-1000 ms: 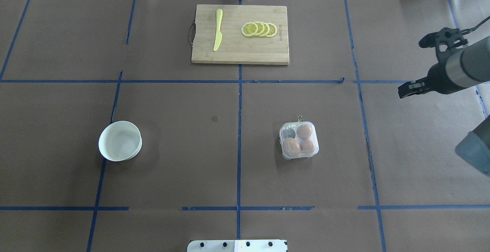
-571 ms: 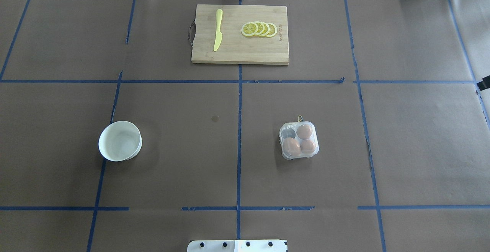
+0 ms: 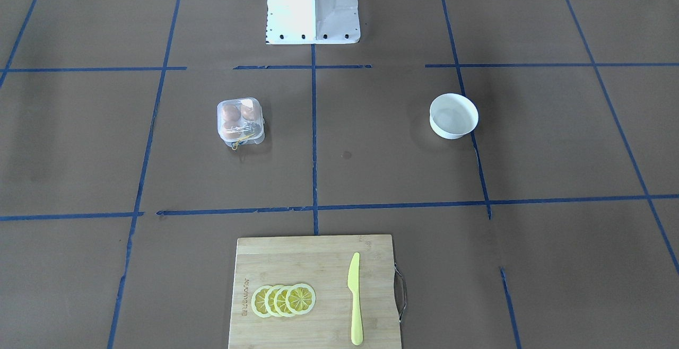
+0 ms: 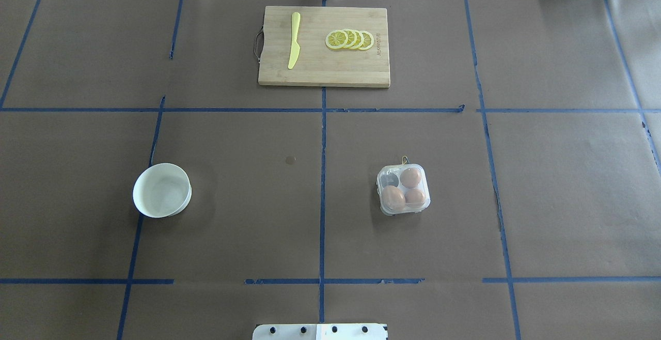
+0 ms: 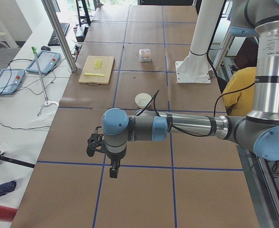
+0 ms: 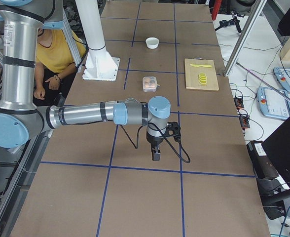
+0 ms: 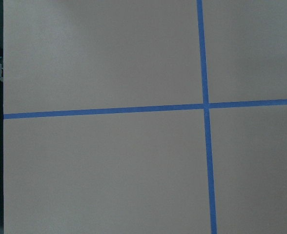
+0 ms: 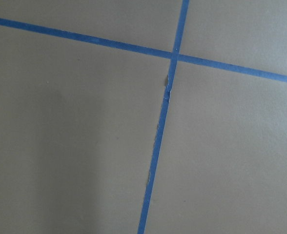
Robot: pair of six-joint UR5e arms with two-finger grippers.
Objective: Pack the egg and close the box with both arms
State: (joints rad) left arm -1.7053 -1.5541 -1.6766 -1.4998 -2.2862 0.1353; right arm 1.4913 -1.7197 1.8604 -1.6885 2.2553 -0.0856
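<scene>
The box (image 4: 404,189), a clear four-cell carton, stands right of the table's middle; it also shows in the front-facing view (image 3: 240,121). It holds three tan eggs (image 4: 410,177) and its far-left cell is empty. The lid looks to be down over them. No arm shows in the overhead or front-facing views. My left gripper (image 5: 112,171) hangs over bare table far to the left and shows only in the exterior left view. My right gripper (image 6: 156,155) hangs far to the right and shows only in the exterior right view. I cannot tell whether either is open or shut. Both wrist views show only brown paper and blue tape, besides the table's edge and a metal rail in the left one.
A white bowl (image 4: 161,190) stands on the left. A wooden cutting board (image 4: 324,74) lies at the far middle with a yellow knife (image 4: 294,40) and lemon slices (image 4: 349,39). The white pedestal (image 3: 313,4) stands at the robot's edge. A person in yellow (image 6: 51,54) sits behind the robot.
My right arm has swung out of the overhead view past its right edge. The box, eggs and bowl have not moved.
</scene>
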